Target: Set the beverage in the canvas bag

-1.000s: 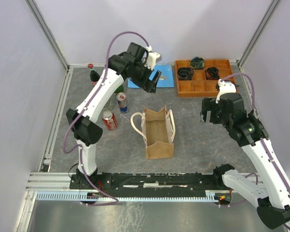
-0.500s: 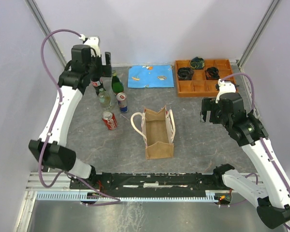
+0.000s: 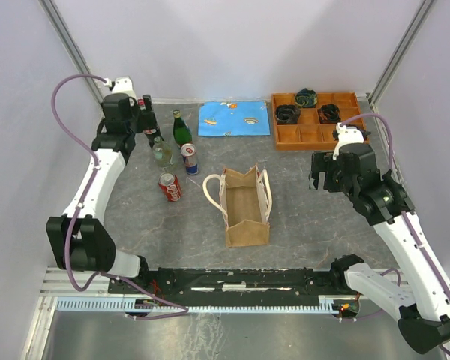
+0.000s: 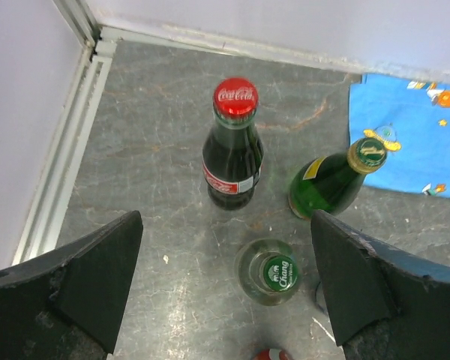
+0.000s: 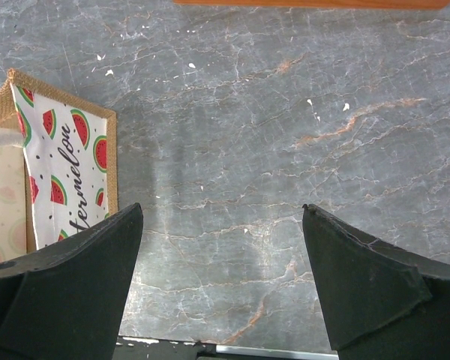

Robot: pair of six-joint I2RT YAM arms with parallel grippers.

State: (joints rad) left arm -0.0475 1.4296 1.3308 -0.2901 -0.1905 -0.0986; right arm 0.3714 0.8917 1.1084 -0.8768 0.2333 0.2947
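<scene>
canvas bag [image 3: 246,214]: stood open-topped on the table [image 3: 307,217], well apart from the left gripper [image 4: 225,225], off to its right and nearer the bases; its watermelon-print outer side is seen just left of the right gripper [image 5: 222,217].
beverages: a cola bottle [image 4: 232,154] is seen just ahead of the left gripper, a green bottle [image 4: 331,182] ahead to its right, and a clear bottle [image 4: 268,271] between the fingers, closer to the right one.
change: within the last second the left arm has been swung from above the blue cloth [image 3: 234,118] to the far-left corner over the bottles; bag, bottles and right arm are unmoved.
left gripper: spread wide, nothing held or touched.
right gripper: spread wide over bare table, nothing held.
</scene>
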